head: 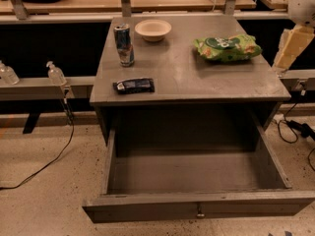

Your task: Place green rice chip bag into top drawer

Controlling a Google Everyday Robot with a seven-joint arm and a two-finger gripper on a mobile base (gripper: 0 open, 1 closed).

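The bag lies flat on the table, in the upper right of the frame near the table's right rear corner, with its lettered side up. The gripper hangs at the right edge of the frame, just off the table's right side and a little apart from the bag, touching nothing; whether it is released or clenched I cannot tell. Below the tabletop the drawer is pulled far out toward the bottom of the frame, its front panel across the lower edge with a small metal pull at the centre. On the left rear of the table a can stands upright, and a pale bowl sits just beside it, toward the back edge. A dark packet lies flat near the table's front left, well apart from the bag. Two clear bottles stand on a ledge at the left of the frame, and a black cable trails over the speckled floor below them.
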